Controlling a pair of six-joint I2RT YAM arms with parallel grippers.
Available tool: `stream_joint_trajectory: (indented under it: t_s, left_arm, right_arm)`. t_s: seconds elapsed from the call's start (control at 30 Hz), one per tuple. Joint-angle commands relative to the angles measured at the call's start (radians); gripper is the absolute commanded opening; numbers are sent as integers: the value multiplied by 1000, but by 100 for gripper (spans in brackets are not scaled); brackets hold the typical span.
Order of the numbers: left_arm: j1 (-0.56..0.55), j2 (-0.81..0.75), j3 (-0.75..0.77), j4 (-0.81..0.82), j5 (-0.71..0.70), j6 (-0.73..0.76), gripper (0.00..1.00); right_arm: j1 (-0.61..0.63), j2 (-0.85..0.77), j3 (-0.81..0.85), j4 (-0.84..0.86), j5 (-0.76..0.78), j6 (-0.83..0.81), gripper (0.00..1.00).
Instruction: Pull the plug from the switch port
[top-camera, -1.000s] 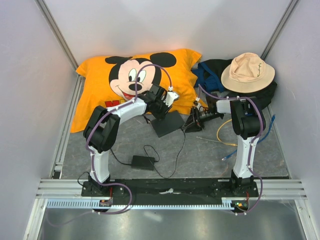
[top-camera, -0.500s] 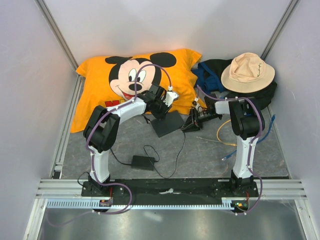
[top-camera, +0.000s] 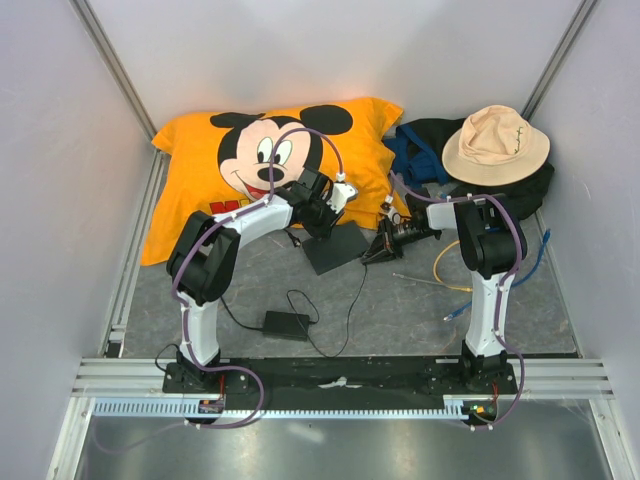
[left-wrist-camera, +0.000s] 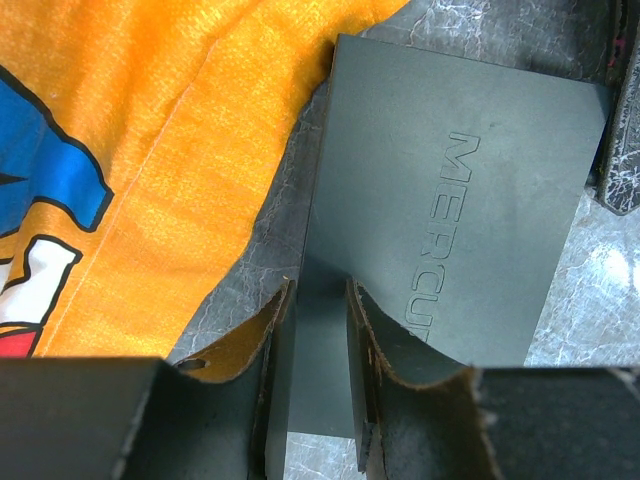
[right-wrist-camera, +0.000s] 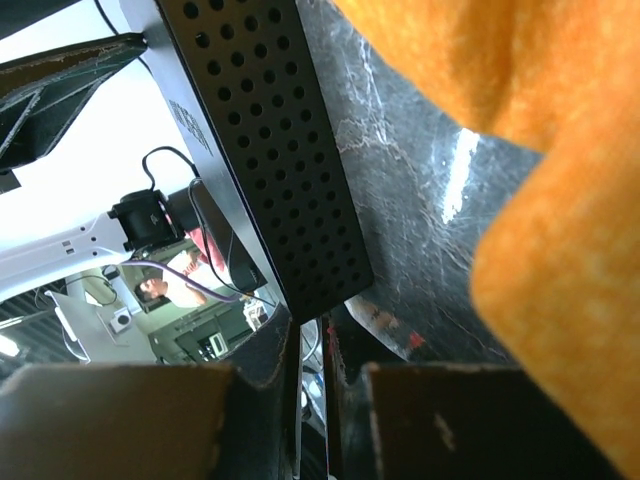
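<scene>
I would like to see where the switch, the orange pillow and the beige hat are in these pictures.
switch (left-wrist-camera: 440, 190): left wrist view, on its flat top near the embossed letters.
orange pillow (top-camera: 195, 170): top view, on its plain orange left part.
beige hat (top-camera: 495, 140): top view, on its crown.

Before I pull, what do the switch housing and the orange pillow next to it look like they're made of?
The switch looks like matte black painted metal or hard plastic: flat top with embossed lettering, and in the right wrist view a side wall perforated with rows of round vent holes, which hints at sheet metal. The pillow is plainly fabric: a coarse woven orange weave with printed colours and soft folds.
</scene>
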Motion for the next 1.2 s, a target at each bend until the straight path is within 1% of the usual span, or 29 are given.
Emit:
stream_joint_trajectory:
  t_s: [0.0,0.1,0.27,0.6,1.1,1.17]
  left_arm:
    - [-43,96,-78,-128,27,5,33]
    - [-51,96,-83,-128,17,2,33]
    - [-54,102,-80,-126,4,-2,33]
    - [-57,104,-80,-126,-3,-4,33]
    - [-60,97,-86,-120,-9,-2,33]
    - [-60,96,-87,-120,-11,1,33]
  right_arm:
    - [9,100,-43,6,230,-6,3]
    - [9,106,-40,-30,268,-33,0]
    - [-1,112,-35,-86,299,-87,0]
    - [-37,173,49,-241,316,-222,0]
    - [-37,140,28,-267,314,-213,0]
    - [-37,112,-11,-271,329,-184,0]
